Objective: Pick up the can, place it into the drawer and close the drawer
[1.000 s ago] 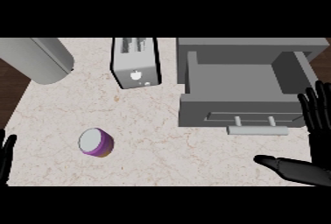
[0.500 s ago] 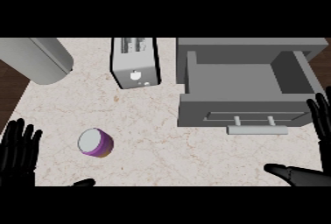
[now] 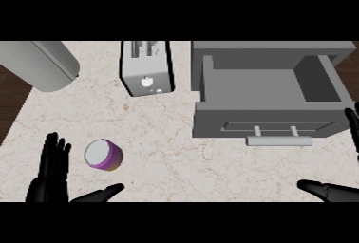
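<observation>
A toaster (image 3: pixel 146 69) stands beside a grey cylinder (image 3: pixel 36 64) on the counter (image 3: pixel 182 161).

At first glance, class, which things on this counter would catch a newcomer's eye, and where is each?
The purple can stands out at the lower left of the pale counter, just right of the open left hand. At the upper right sits the big grey drawer, pulled open with nothing inside. A toaster stands at the top centre.

Veined marble counter (image 3: pixel 175 156), matt grey drawer (image 3: pixel 270 95), metallic toaster (image 3: pixel 146 69)
</observation>
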`<state>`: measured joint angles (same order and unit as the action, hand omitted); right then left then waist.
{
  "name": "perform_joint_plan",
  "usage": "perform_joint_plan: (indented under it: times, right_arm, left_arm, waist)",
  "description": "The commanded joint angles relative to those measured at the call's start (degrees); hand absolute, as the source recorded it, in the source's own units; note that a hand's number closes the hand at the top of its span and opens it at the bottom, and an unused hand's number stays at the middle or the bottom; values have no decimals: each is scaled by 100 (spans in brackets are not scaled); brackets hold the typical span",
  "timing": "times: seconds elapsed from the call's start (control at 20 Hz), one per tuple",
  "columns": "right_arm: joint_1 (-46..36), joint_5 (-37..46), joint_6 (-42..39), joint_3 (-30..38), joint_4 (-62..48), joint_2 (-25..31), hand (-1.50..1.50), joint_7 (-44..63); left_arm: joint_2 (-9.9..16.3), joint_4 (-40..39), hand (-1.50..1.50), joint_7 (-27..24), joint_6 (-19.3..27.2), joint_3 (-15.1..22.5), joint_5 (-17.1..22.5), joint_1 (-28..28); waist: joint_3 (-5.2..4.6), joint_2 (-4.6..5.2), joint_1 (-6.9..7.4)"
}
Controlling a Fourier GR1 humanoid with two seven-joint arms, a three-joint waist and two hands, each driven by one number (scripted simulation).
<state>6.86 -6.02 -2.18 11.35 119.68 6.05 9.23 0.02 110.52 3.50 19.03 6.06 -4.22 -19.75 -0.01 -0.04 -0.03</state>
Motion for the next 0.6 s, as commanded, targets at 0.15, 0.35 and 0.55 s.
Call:
perform_joint_plan:
  times: [0.15,0.35,0.55]
  right_arm:
    - [565,158,-59,-147,500,-225,-150,-110]
    - [105,-138,-189,248,106,25,-150,89]
    - [278,-216,-164,209,646,-69,-150,362]
  left_arm:
    - [-2,-1160,-150,-1198,568,395,159,-163]
    - [-2,-1534,-150,-1037,652,49,431,334]
    - [7,-2538,-150,-1633,273,-585,762,769]
  waist:
    - [0,-3,-15]
    - [1,2,0]
    - [-1,3,-12]
